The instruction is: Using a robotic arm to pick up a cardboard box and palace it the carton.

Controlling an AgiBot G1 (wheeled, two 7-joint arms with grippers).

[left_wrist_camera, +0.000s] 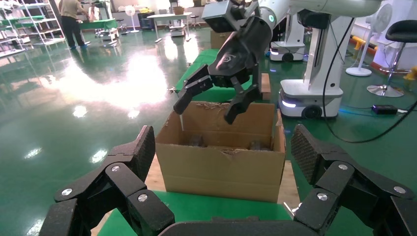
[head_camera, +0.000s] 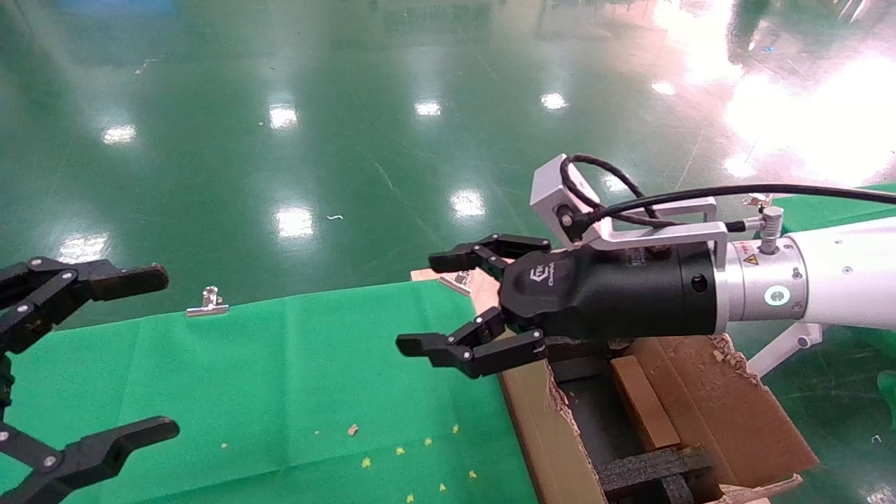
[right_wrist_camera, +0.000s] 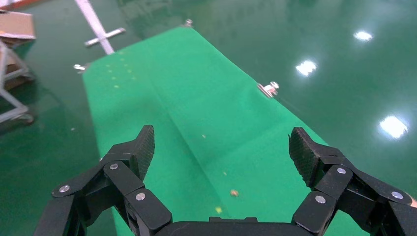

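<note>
My right gripper point(head_camera: 423, 304) is open and empty, on the white arm with the silver camera block. It hovers over the far-left rim of the carton point(head_camera: 539, 420), fingers pointing out over the green table. The carton has ragged flaps and black foam point(head_camera: 651, 469) inside. A flat brown cardboard box point(head_camera: 644, 402) stands on edge inside the carton, behind and below the gripper. In the left wrist view the right gripper point(left_wrist_camera: 205, 113) hangs above the carton point(left_wrist_camera: 221, 167). The right wrist view shows its open fingers point(right_wrist_camera: 145, 147) over bare green cloth. My left gripper point(head_camera: 161, 350) is open and empty at the far left.
A green cloth point(head_camera: 280, 378) covers the table, with small crumbs on it and a metal clip point(head_camera: 208, 302) on its far edge. The carton sits on a wooden board beside the table. A white mobile base point(left_wrist_camera: 310, 98) stands beyond the carton.
</note>
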